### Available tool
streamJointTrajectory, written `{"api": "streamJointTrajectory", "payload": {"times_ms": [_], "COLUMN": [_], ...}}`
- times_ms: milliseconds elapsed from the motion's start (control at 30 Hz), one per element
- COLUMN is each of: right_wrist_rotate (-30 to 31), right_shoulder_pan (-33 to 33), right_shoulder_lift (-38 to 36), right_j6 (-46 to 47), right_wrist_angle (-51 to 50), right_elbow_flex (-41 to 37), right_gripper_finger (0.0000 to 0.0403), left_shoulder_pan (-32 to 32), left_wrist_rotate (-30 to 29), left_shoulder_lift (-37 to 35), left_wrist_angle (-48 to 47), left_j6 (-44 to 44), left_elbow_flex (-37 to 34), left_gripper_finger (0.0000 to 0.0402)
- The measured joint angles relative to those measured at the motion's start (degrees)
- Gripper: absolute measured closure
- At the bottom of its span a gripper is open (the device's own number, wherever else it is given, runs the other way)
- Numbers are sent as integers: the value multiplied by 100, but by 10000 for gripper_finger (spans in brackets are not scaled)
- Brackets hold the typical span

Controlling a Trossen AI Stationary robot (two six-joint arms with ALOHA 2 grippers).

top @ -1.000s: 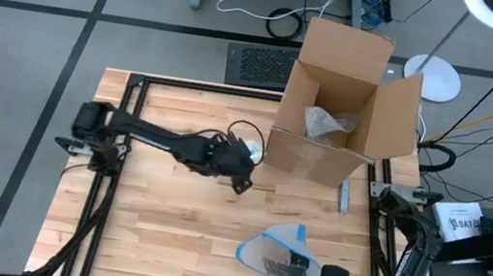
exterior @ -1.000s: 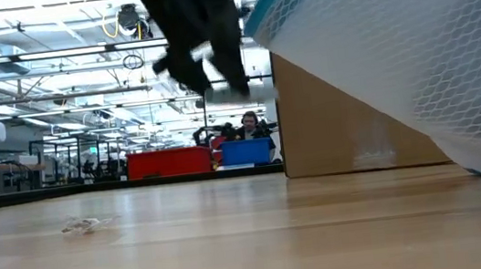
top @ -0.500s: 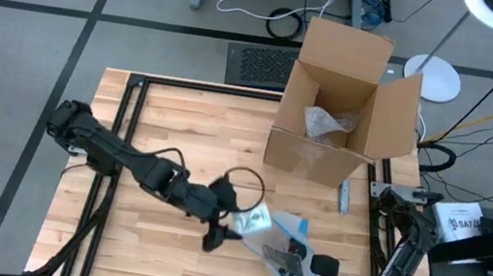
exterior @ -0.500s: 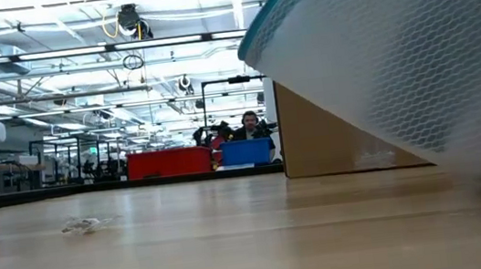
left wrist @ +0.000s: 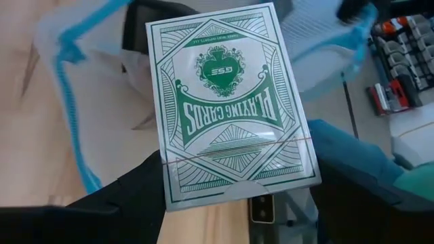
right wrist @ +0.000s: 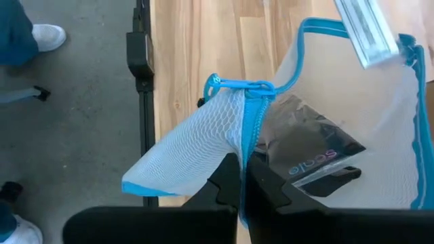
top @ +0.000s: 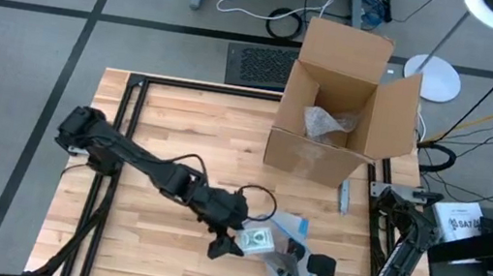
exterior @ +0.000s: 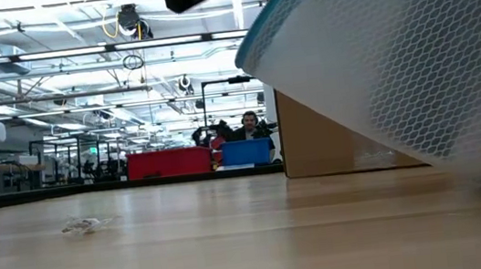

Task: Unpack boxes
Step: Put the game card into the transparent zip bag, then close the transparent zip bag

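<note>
right hand (right wrist: 241, 177) at the near edge of the bench (top: 153, 242), pinched tight on the blue-trimmed rim of a white mesh pouch (top: 286, 252), holding its mouth up. a dark flat packet (right wrist: 308, 159) already lies inside the pouch.

left hand (top: 241, 240) just beside the pouch mouth, gripping a green-and-white playing card pack (left wrist: 230, 102) across its width, fingers spread wide around it. the pack hangs over the pouch opening.

step in hand, as i read it: transfer an unpacked item into the pouch. next move calls for lowering the pack past the blue rim and letting go while the right hand keeps the mouth open. risk: soft mesh, the rim could fold and catch the pack's corner.

a small clear strip (top: 343, 197) lies on the bench between pouch and box.

cardboard box (top: 344, 109) at the far right corner of the bench, well apart from both hands. plain brown corrugated, flaps standing open, glossy tape on the near face. crumpled clear plastic (top: 327, 123) inside, so unpacking looks unfinished.
</note>
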Motion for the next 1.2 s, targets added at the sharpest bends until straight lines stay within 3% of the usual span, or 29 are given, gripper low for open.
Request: {"api": "streamJointTrajectory", "payload": {"times_ms": [500, 667, 1000, 1200], "right_wrist_rotate": [99, 111, 108, 144], "right_shoulder_pan": [-50, -96, -101, -101], "right_shoulder_lift": [0, 0, 1, 2], "right_j6": [-275, -400, -401, -448], "right_wrist_angle": [22, 24, 23, 22], "right_elbow_flex": [0, 0, 0, 0], "right_gripper_finger": [403, 403, 403, 403], "left_shoulder_pan": [615, 638, 749, 778], "left_wrist_rotate": [1451, 1518, 1540, 1451], "left_shoulder_lift": [410, 504, 488, 488], "left_wrist_angle": [403, 674, 795, 528], "left_j6": [-94, -88, -52, 192], "left_elbow_flex": [24, 31, 105, 107], "left_gripper_finger": [80, 73, 7, 15]}}
